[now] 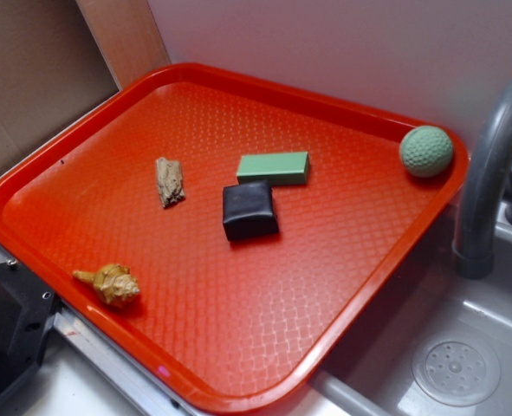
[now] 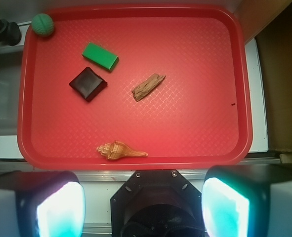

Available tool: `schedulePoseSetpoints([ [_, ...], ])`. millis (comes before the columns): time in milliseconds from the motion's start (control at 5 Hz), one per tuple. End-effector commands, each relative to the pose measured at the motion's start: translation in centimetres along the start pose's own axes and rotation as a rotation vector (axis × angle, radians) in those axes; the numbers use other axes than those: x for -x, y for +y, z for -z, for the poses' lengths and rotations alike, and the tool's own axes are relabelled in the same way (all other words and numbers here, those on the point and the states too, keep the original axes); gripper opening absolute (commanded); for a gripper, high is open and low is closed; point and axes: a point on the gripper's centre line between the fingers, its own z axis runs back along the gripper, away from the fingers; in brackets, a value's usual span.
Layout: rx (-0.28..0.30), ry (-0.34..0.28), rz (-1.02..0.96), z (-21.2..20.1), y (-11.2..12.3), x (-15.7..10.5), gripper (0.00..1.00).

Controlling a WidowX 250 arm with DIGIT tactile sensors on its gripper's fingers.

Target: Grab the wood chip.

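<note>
The pincer (image 2: 143, 202) hangs wide open and empty, off the red tray's (image 2: 136, 163) near rim. A seashell (image 2: 120, 150) lies just inside. Beyond it, roughly straight ahead, the wood chip (image 2: 148, 87) lies flat mid-tray (long axis diagonal), bare tray all round; black block (image 2: 88, 84) well aside.

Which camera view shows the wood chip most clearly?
The wrist view: it looks straight down on the wood chip, showing its whole oblong outline and grain. The exterior view shows it slanted and smaller, left of the black block.
</note>
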Motion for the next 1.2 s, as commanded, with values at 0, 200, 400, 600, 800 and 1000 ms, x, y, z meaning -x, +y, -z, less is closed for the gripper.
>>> schedulePoseSetpoints([
  [0, 0.000, 0.000, 0.000, 0.0, 0.0, 0.0, 1.00],
  [200, -0.006, 0.060, -0.212, 5.4, -1.4, -2.8, 1.00],
  [400, -0.024, 0.030, -0.440, 9.3, -0.8, -4.7, 1.00],
  [600, -0.010, 0.012, -0.526, 12.8, -1.1, -6.5, 1.00],
  [800, -0.073, 0.035, -0.461, 17.1, 0.3, -8.4, 1.00],
  [1000, -0.061, 0.081, -0.466, 19.8, 2.3, -9.5, 1.00],
])
